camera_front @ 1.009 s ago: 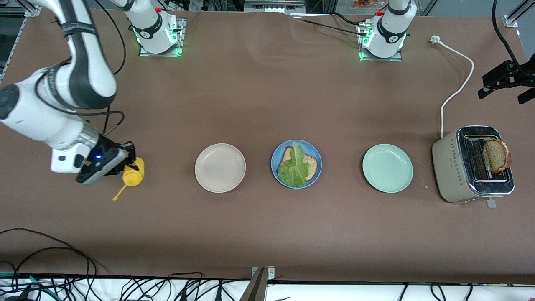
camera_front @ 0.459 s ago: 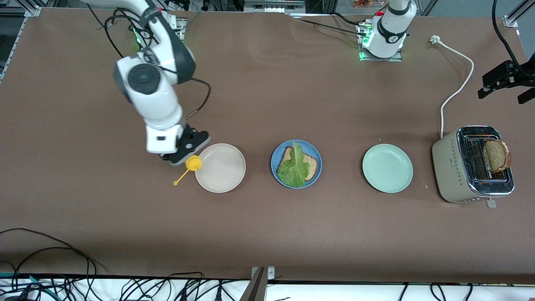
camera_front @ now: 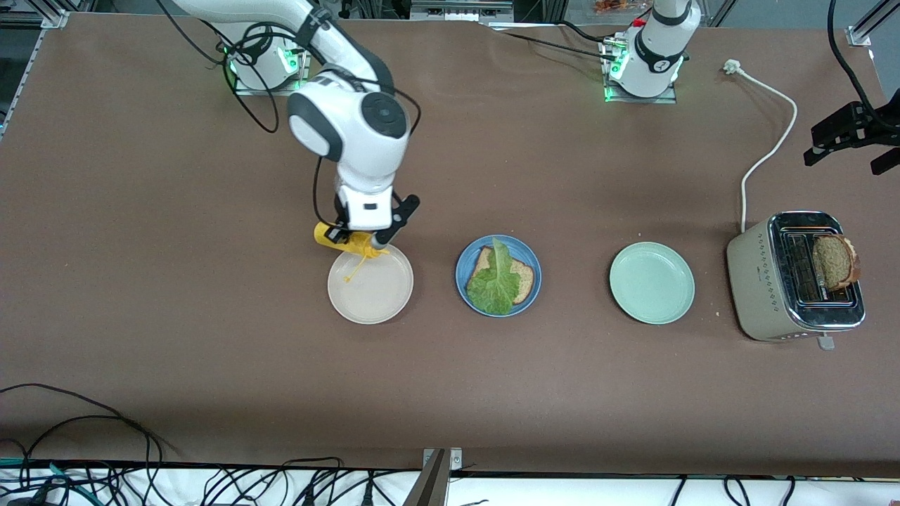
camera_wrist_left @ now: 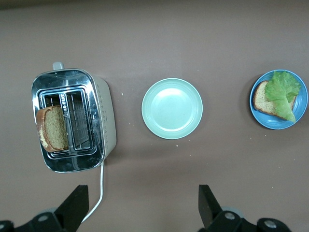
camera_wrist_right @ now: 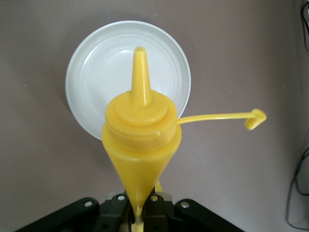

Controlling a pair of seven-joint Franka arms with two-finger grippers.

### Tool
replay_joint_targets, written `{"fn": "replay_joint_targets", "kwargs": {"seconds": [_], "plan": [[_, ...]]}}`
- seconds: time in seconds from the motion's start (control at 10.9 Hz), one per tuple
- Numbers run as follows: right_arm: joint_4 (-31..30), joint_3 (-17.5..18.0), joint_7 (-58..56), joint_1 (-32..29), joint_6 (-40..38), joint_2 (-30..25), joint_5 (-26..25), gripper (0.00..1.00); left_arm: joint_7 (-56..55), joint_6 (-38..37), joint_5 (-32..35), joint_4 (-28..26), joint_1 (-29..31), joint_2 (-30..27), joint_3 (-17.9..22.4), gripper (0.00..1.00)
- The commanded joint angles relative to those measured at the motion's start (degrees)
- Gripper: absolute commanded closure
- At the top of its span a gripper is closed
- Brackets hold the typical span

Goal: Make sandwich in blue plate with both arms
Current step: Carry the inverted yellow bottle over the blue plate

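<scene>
Right gripper (camera_front: 362, 242), left of centre in the front view, clenched on a yellow squeeze bottle (camera_front: 349, 242) over the upper rim of the cream plate (camera_front: 370, 295). Right wrist view alone shows the bottle's nozzle (camera_wrist_right: 140, 77) bare, its cap (camera_wrist_right: 255, 119) dangling on a thin strap.

Centre of the front view: blue plate (camera_front: 529, 261) on the bench (camera_front: 211, 365), carrying one bread slice (camera_front: 524, 277) with a lettuce leaf (camera_front: 496, 281) laid on top. No second slice on it.

Right of that: mint-green plate (camera_front: 652, 282), then a toaster (camera_front: 763, 281) with a bread slice in its slot (camera_front: 834, 261).

Left gripper (camera_front: 851, 133) at the right edge of the front view, high over the bench, waiting. Left wrist view shows its fingers (camera_wrist_left: 72, 208) spread wide, nothing between them, with toaster, green plate and blue plate below.
</scene>
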Motion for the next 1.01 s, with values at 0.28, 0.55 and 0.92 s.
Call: {"fn": "replay_joint_targets", "kwargs": {"seconds": [0.28,0.55,0.92], "plan": [[17.7,3.6,2.4,12.0,-15.8,11.5,-11.6,1.0,-0.6,-0.9,-1.0,1.2,0.2,0.3,0.0,0.0],[28.1,2.2,-0.9,20.1,-23.8,20.0,-17.7,1.0,-0.6,-1.0,-1.0,1.2,0.2,0.3,0.0,0.0],[33.5,-7.2,-8.3,28.9,-21.4,25.4,-17.8,1.0,-0.6,-0.9,-1.0,1.2,0.2,0.4,0.0,0.0]]}}
